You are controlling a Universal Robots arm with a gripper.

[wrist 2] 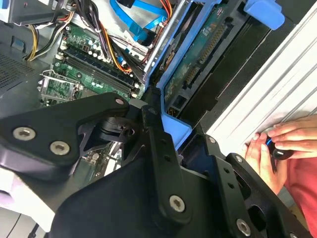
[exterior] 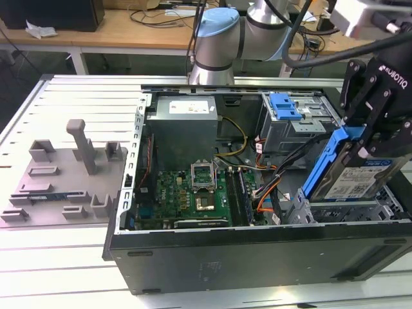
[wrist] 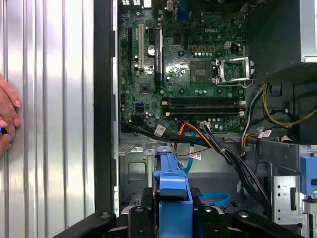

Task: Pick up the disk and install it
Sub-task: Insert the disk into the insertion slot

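In the exterior view, the gripper (exterior: 364, 138) hangs over the open case (exterior: 257, 239) at the exterior view's right. Its fingers pinch the disk (exterior: 356, 179) by the upper end of its blue frame. The disk is tilted, label facing the exterior camera, with its lower end down at the metal bay (exterior: 335, 212); I cannot tell whether the two touch. The motherboard (exterior: 193, 193) lies mid-case, with the power supply (exterior: 183, 125) behind it. A grey fixture (exterior: 64, 174) sits on the table (exterior: 58, 257) just beside the case, at the exterior view's left.

In the second wrist view, a black finger (wrist 2: 157, 144) presses on the blue frame, and the disk's (wrist 2: 198, 54) green circuit board faces the camera. A hand (wrist 2: 277, 141) rests on the ribbed table.

In the first wrist view, the disk (wrist: 172, 183) shows edge-on, clamped between the fingers (wrist: 146, 199). Cables (wrist: 208, 141) and the motherboard lie beyond it. A hand (wrist: 7, 119) rests on the table beside the case.
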